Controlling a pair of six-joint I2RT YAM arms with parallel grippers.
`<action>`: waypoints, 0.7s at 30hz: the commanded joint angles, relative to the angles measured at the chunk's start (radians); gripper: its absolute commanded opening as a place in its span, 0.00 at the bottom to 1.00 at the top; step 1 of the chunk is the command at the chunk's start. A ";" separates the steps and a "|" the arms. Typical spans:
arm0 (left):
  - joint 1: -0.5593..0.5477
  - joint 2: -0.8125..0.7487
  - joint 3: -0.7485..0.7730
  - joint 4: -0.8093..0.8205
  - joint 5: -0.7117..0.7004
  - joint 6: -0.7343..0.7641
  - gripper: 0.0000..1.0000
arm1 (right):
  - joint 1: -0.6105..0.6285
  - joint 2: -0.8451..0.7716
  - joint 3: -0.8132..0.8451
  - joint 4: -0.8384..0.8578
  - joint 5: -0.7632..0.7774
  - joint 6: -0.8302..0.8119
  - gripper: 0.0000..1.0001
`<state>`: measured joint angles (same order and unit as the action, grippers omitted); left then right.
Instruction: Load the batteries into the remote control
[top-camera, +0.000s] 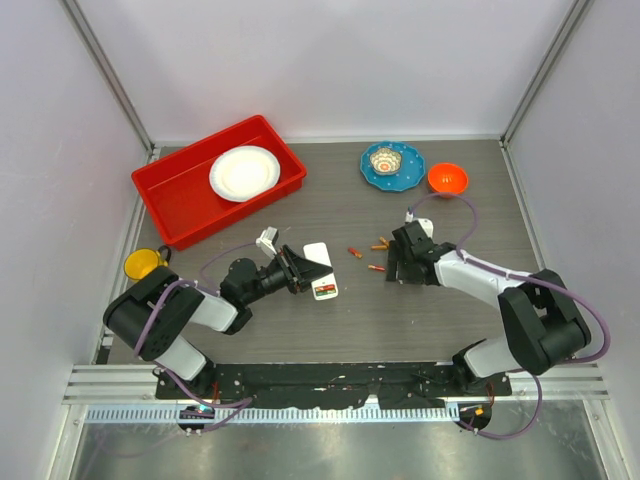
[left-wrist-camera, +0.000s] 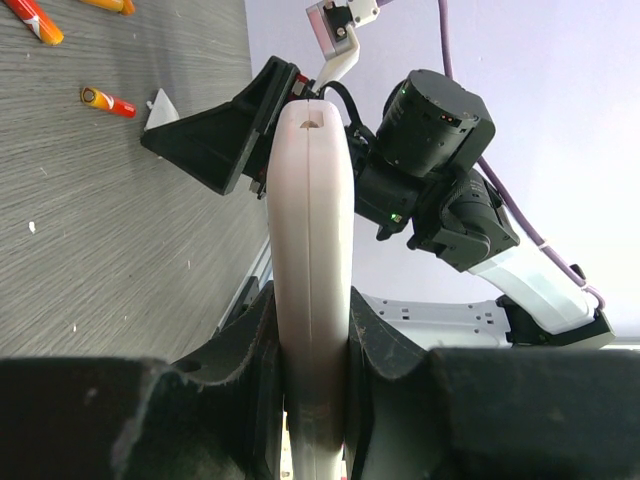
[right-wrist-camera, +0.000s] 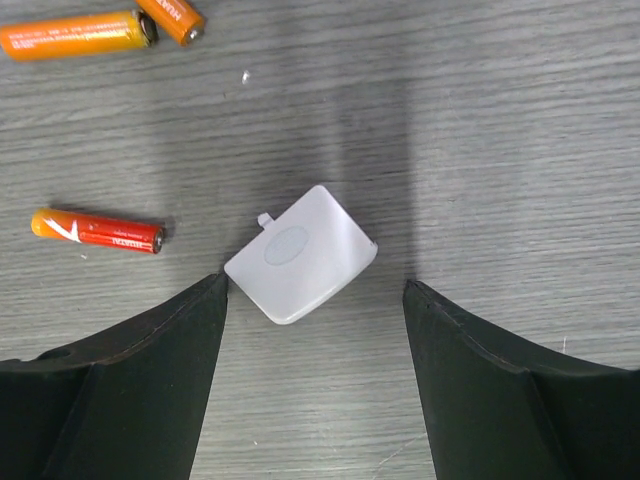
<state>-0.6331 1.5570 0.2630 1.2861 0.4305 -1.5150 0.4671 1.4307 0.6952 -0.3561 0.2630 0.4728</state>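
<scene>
My left gripper (top-camera: 302, 268) is shut on the remote control (top-camera: 320, 270), a small white handset held on edge well above the table. In the left wrist view the remote (left-wrist-camera: 310, 220) stands edge-on between the fingers of the left gripper (left-wrist-camera: 312, 350). Four red-orange batteries (top-camera: 354, 252) (top-camera: 380, 243) (top-camera: 376, 268) lie loose on the table between the arms. My right gripper (right-wrist-camera: 315, 283) hovers open over a small white battery cover (right-wrist-camera: 300, 255) lying flat, nothing between its fingers. One battery (right-wrist-camera: 97, 230) lies just left of the cover, and three more (right-wrist-camera: 78, 33) (right-wrist-camera: 172, 18) lie farther off.
A large red tray (top-camera: 180, 205) holding a white plate (top-camera: 244, 172) sits at the back left. A blue plate (top-camera: 405, 172) with a small bowl and an orange bowl (top-camera: 447, 178) stand at the back right. A yellow cup (top-camera: 141, 263) is at the left edge.
</scene>
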 joint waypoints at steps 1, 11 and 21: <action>0.000 -0.006 0.012 0.260 0.007 -0.004 0.00 | -0.005 -0.046 -0.008 -0.010 0.002 0.027 0.76; 0.000 -0.008 0.009 0.260 0.008 -0.013 0.00 | -0.005 0.036 0.007 -0.012 0.100 0.078 0.75; 0.000 -0.014 0.008 0.260 0.005 -0.014 0.00 | -0.042 0.082 0.044 0.008 0.139 0.075 0.71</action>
<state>-0.6331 1.5566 0.2630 1.2861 0.4305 -1.5192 0.4442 1.4780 0.7223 -0.3321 0.3504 0.5526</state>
